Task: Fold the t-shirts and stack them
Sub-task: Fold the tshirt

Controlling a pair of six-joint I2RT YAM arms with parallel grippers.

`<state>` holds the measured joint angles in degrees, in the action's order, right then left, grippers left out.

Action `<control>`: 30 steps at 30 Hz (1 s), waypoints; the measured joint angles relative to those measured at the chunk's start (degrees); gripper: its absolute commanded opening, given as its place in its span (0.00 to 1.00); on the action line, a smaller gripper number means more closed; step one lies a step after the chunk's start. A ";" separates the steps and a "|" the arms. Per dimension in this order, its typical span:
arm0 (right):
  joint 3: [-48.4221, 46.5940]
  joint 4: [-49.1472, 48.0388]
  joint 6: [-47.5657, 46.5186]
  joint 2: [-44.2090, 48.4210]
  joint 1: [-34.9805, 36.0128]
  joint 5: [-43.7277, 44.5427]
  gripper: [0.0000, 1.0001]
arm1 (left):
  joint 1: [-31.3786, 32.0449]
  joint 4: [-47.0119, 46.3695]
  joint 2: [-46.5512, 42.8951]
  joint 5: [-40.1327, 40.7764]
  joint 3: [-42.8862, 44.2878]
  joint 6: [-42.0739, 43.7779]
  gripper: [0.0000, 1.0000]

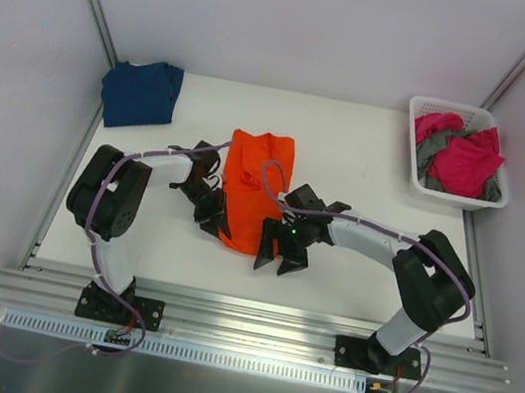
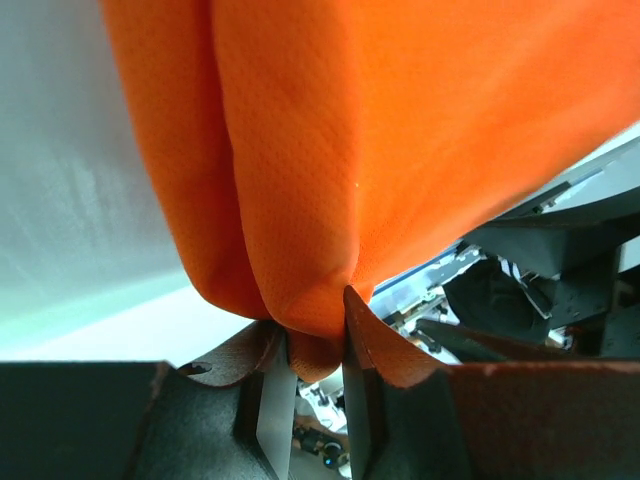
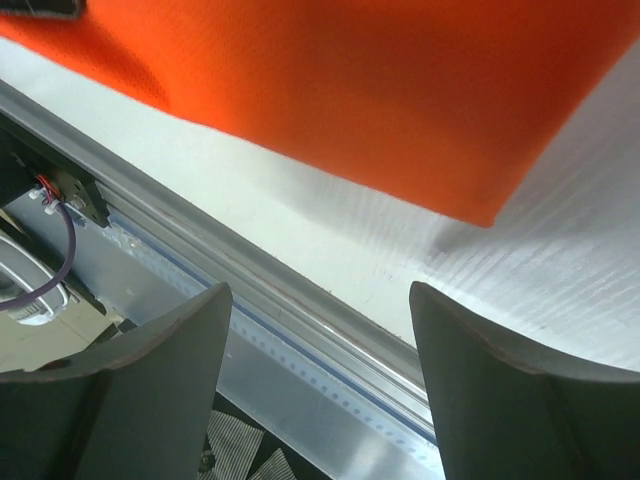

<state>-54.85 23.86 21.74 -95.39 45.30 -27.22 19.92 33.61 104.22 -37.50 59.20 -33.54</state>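
A bright orange t-shirt (image 1: 253, 190) lies folded lengthwise in the middle of the table. My left gripper (image 1: 211, 212) is at its near left edge, shut on a pinch of the orange cloth (image 2: 315, 345). My right gripper (image 1: 280, 257) is open and empty just off the shirt's near right corner; that corner (image 3: 470, 200) lies flat above my fingers (image 3: 490, 370). A navy blue t-shirt (image 1: 140, 92) lies folded at the back left. Magenta pink (image 1: 466, 162) and grey (image 1: 436, 145) shirts are heaped in the basket.
A white slotted basket (image 1: 417, 178) stands at the back right. The table's near edge with a metal rail (image 1: 243, 314) runs just to the near side of my grippers, and also shows in the right wrist view (image 3: 300, 300). Grey walls close the sides and back.
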 measured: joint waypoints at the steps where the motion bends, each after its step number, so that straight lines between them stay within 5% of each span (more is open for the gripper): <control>1: 0.02 0.00 0.00 0.00 -0.13 0.22 0.75 | 0.00 -0.02 -0.04 0.02 -0.46 0.00 0.21; 18: 0.33 -0.13 -0.68 -0.59 -1.95 4.11 0.70 | 0.00 0.28 -2.99 -0.02 -3.61 -0.04 0.19; 26: -1.49 -0.61 -1.53 -4.20 -2.14 3.02 0.54 | 0.00 0.24 -2.99 -0.09 -3.67 -0.04 0.19; 30: -3.87 -1.53 -2.19 -6.91 -2.14 2.29 0.32 | 0.00 0.13 -2.99 -0.09 -3.80 -0.04 0.18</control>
<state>-58.72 22.33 19.55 -102.30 43.16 -24.93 19.92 33.74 101.23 -37.58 55.40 -33.58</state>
